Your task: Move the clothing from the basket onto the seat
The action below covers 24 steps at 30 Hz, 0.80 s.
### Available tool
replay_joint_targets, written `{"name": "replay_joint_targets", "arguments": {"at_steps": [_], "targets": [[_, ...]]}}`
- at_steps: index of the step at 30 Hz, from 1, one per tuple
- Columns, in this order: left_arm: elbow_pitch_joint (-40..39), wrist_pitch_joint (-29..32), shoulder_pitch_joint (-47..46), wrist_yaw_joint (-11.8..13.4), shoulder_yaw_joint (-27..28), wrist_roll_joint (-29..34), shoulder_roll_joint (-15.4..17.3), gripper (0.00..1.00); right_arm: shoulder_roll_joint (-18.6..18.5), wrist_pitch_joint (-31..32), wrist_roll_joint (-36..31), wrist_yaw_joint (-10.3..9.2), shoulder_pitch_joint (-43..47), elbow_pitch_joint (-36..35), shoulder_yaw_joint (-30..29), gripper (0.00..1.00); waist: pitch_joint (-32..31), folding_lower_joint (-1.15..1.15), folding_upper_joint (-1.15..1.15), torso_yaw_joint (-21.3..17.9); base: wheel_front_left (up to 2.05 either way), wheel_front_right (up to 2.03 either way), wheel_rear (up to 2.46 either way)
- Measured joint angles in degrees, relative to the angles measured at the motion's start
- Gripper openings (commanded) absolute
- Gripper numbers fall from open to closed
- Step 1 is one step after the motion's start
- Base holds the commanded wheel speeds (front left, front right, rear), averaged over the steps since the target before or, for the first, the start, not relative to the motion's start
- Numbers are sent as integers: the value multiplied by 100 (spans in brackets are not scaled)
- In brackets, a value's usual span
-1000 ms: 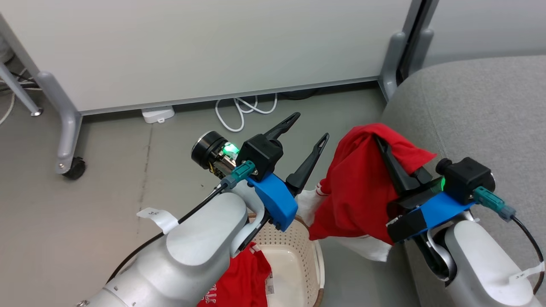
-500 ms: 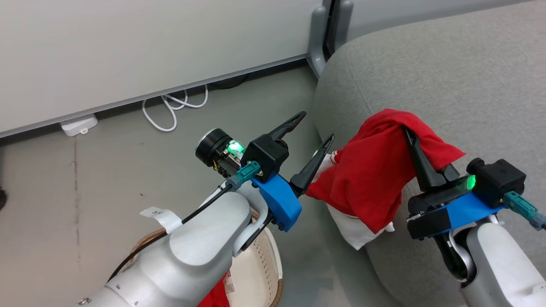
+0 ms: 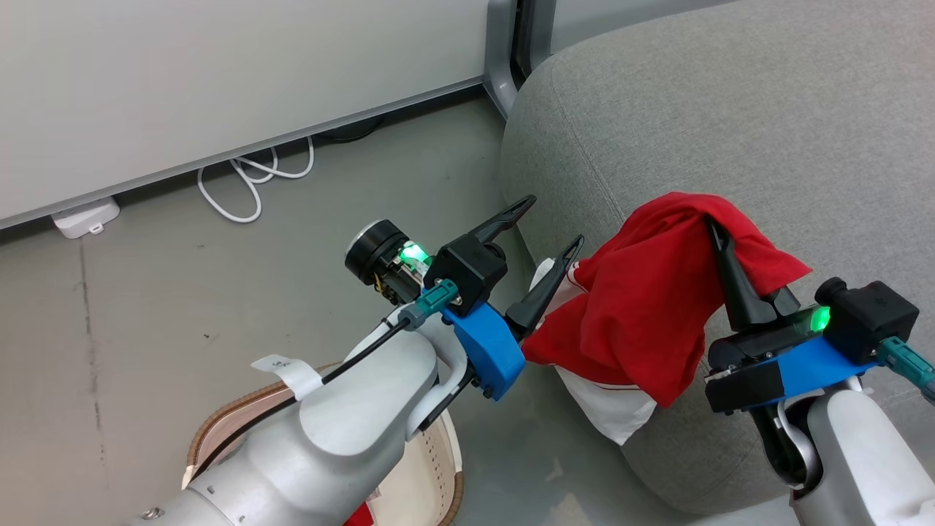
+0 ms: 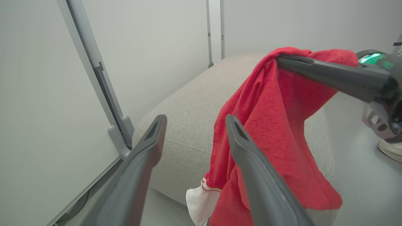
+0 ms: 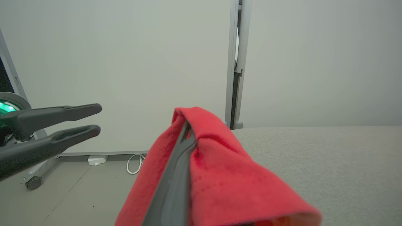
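Observation:
A red garment of the clothing (image 3: 643,307) with a white panel hangs draped over my right gripper (image 3: 712,223), which is shut on its top fold. It dangles over the front left corner of the grey seat (image 3: 730,109). My left gripper (image 3: 556,219) stands open just left of the hanging fabric, holding nothing. The basket (image 3: 219,431) sits at the lower left under my left forearm, a scrap of red showing inside. In the left wrist view the clothing (image 4: 276,125) hangs before the seat (image 4: 188,119). In the right wrist view it (image 5: 220,169) wraps my right gripper (image 5: 187,125).
A white partition panel (image 3: 219,73) on grey legs stands behind the floor, with a coiled white cable (image 3: 248,183) and a white box (image 3: 84,218) at its foot. A white shoe (image 4: 391,150) shows at the right edge of the left wrist view.
The head camera has swung right, so the seat takes up more of the picture and the basket sits lower left. The held garment now hangs over the seat's corner. Both grippers keep their states.

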Motion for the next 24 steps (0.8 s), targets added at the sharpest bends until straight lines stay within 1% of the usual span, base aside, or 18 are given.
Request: {"name": "replay_joint_targets", "arguments": {"at_steps": [7,13,20,24], "targets": [[-51,-1,-41,44,10,67,5,100,52,1,-21,0,-85,-157,-87,0,97,0,0,81,0,0,0],[-183,-1,-257,111,53,225,38,100,5,1,-52,0,-692,-365,-333,0,442,0,0,151,0,0,0],[-324,-2,-666,118,105,455,156,100,-413,0,-126,0,-1961,-691,-864,0,1138,0,0,214,0,0,0],[-381,10,-928,116,100,590,271,100,-694,0,-104,0,-2827,-891,-1428,0,1622,1,0,229,0,0,0]]}}
